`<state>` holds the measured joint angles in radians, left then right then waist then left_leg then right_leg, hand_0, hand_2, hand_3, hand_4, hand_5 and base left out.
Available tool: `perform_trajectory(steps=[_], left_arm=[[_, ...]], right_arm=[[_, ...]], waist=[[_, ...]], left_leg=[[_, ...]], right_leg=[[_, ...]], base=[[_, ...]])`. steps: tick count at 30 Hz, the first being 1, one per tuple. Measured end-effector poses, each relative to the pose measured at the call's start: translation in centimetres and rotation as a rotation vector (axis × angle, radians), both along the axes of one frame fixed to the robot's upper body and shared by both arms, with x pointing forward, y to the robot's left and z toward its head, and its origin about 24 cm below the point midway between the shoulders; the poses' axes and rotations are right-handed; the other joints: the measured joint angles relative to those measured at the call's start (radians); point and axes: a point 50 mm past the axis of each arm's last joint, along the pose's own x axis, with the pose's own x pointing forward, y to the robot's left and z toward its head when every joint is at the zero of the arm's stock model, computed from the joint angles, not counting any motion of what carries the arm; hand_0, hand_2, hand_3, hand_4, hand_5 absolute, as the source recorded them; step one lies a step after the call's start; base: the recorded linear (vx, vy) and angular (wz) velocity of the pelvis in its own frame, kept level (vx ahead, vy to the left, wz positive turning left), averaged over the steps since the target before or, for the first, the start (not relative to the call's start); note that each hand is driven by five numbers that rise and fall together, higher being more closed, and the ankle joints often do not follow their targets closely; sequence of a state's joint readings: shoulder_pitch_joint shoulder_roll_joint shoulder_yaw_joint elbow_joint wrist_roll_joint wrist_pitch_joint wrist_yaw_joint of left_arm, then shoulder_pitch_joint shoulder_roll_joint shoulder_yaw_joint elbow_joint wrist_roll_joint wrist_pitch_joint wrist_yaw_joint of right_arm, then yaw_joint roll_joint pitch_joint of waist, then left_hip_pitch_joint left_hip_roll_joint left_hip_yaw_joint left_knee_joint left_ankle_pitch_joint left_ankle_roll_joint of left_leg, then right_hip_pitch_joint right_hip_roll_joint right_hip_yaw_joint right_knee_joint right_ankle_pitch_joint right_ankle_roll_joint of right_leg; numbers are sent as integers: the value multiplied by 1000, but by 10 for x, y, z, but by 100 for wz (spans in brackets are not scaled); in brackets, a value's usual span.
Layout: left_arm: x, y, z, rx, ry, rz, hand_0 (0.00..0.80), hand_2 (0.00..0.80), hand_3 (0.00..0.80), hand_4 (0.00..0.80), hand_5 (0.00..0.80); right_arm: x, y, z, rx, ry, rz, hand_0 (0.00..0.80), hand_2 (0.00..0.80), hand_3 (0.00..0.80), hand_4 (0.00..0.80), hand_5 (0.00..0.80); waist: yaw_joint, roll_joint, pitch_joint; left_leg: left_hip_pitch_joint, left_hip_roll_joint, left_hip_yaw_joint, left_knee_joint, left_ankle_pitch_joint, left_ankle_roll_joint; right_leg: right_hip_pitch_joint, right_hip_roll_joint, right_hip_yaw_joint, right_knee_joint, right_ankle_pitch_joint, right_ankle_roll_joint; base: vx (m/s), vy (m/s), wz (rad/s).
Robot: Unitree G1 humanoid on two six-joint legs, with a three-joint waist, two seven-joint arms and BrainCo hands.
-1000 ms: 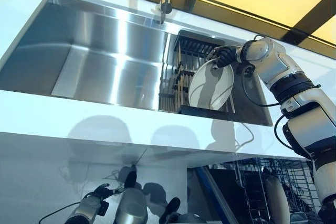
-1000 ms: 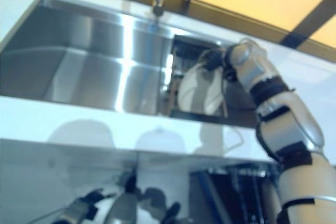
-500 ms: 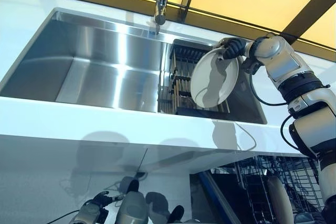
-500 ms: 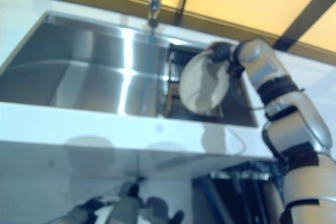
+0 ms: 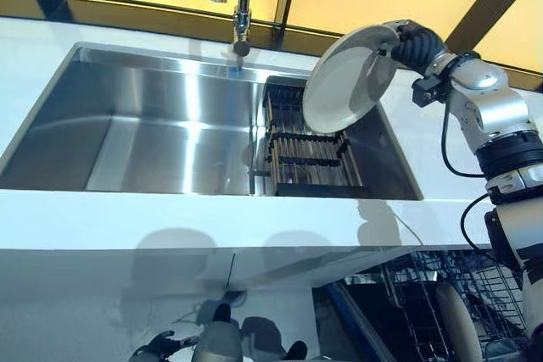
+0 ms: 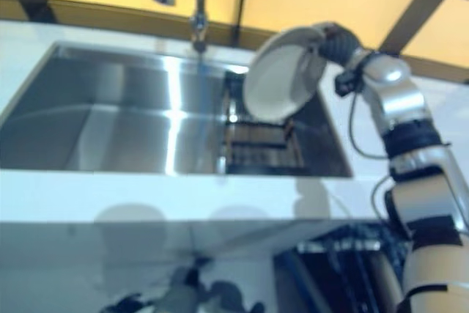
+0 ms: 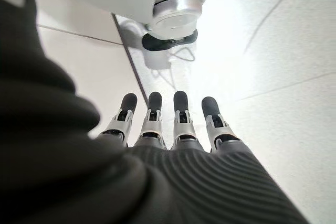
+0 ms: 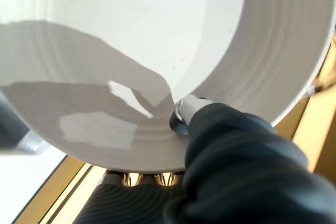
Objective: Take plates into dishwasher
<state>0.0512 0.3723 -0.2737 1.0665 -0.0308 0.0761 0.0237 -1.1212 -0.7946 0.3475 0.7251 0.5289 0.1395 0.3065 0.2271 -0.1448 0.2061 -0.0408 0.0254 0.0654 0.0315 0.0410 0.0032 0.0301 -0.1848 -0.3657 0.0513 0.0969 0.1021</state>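
Observation:
My right hand (image 5: 413,42) pinches the top rim of a white plate (image 5: 346,80) and holds it tilted in the air above the dark dish rack (image 5: 307,148) in the right end of the steel sink (image 5: 153,125). In the right wrist view the thumb (image 8: 190,114) presses on the plate's inner face (image 8: 131,35), with the fingers behind its rim. The open dishwasher rack (image 5: 441,311) shows at the lower right, below the counter, with a plate (image 5: 454,324) standing in it. My left hand (image 7: 168,129) hangs low, with straight fingers (image 7: 181,106) and nothing in it.
A tap (image 5: 242,6) stands behind the sink. The white counter edge (image 5: 212,218) runs across the front, between the sink and the dishwasher below. The dish rack holds nothing.
My right hand has lifted the plate up out of the dish rack and holds it higher and further back. The camera has tilted upward.

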Motion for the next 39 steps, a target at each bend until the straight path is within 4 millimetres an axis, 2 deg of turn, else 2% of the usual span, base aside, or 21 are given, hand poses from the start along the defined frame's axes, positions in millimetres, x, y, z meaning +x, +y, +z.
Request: perform_trajectory(steps=[5,7,9,17,19,22,23,25,27,28,29,30,32,35,39], left_arm=[[-6,3,-1,7,4,4,0,0,0,0,0],[-7,3,-1,6,2,3,0,0,0,0,0],[-8,3,-1,6,4,4,0,0,0,0,0],[-8,7,0,18,7,6,0,0,0,0,0],[-5,7,1,17,1,2,0,0,0,0,0],[-4,8,2,19,0,0,0,0,0,0,0],[-2,11,3,24,-2,-1,0,0,0,0,0],[-2,12,3,26,-2,-2,0,0,0,0,0],[2,12,4,26,-11,-5,0,0,0,0,0],[2,12,4,26,-11,-5,0,0,0,0,0],[2,14,5,29,-8,-7,0,0,0,0,0],[2,12,4,26,-7,-13,0,0,0,0,0],[-2,9,2,17,14,-30,0,0,0,0,0],[-5,9,1,13,27,-32,0,0,0,0,0],[1,9,2,16,18,-39,0,0,0,0,0]], right_arm=[[-4,-21,-17,140,53,-97,800,800,800,800,800],[-4,-24,-21,166,67,-126,800,800,800,800,800],[-8,-36,-25,180,80,-177,800,800,800,800,800],[-25,-77,-20,192,67,-346,800,800,800,800,800],[-29,-84,-17,193,60,-371,800,800,800,800,800],[-34,-95,-15,202,65,-414,800,800,800,800,800],[-38,-102,-18,231,81,-441,800,800,800,800,800],[-45,-115,-27,270,128,-494,800,800,800,800,800],[-56,-133,-40,288,192,-565,800,800,800,800,800],[-58,-137,-44,289,211,-583,800,800,800,800,800],[-67,-149,-54,283,267,-630,800,800,800,800,800],[-71,-154,-58,288,297,-648,800,800,800,800,800],[-76,-159,-62,296,350,-664,800,800,800,800,800],[-83,-166,-74,308,440,-690,800,800,800,800,800],[-86,-167,-82,330,506,-702,800,800,800,800,800]], waist=[[-28,0,0],[-48,0,0],[-60,0,0],[-124,1,-7],[-142,-1,-10],[-168,-12,-20],[-180,-25,-29],[-190,-33,-38],[-187,-45,-46],[-191,-48,-49],[-193,-61,-60],[-197,-57,-65],[-195,-46,-74],[-217,-40,-78],[-212,-40,-78]], left_leg=[[34,5,35,-39,14,-1],[43,8,46,-47,15,-2],[54,12,64,-60,18,-4],[99,47,147,-116,40,-12],[99,49,163,-119,39,-14],[101,45,193,-121,38,-16],[101,45,213,-121,36,-18],[101,46,220,-122,36,-19],[100,47,237,-122,35,-19],[100,46,240,-122,36,-21],[101,40,243,-120,38,-30],[101,40,233,-116,37,-34],[99,39,205,-116,32,-41],[99,38,195,-116,30,-44],[96,38,190,-115,27,-46]], right_leg=[[-4,4,8,-1,1,1],[-4,8,15,-4,2,3],[-8,12,31,-5,4,6],[-34,57,82,-32,64,15],[-34,61,90,-51,75,30],[-41,65,114,-72,82,37],[-44,70,133,-89,88,37],[-49,75,150,-104,99,44],[-49,73,160,-126,97,49],[-50,72,160,-124,83,55],[-50,71,160,-127,36,21],[-56,76,161,-129,31,17],[-61,82,161,-141,28,12],[-59,83,160,-136,39,18],[-61,85,160,-136,48,5]], base=[[-8,-58,-19],[-14,-62,-22],[-29,-83,-25],[-58,-91,-33],[-54,-66,-29],[-49,-69,-33],[-32,-72,-38],[-36,-82,-41],[-37,-72,-28],[-37,-68,-15],[-24,-59,-14],[-15,-59,-26],[-4,-35,-39],[-18,-35,-4],[-9,-13,4]])
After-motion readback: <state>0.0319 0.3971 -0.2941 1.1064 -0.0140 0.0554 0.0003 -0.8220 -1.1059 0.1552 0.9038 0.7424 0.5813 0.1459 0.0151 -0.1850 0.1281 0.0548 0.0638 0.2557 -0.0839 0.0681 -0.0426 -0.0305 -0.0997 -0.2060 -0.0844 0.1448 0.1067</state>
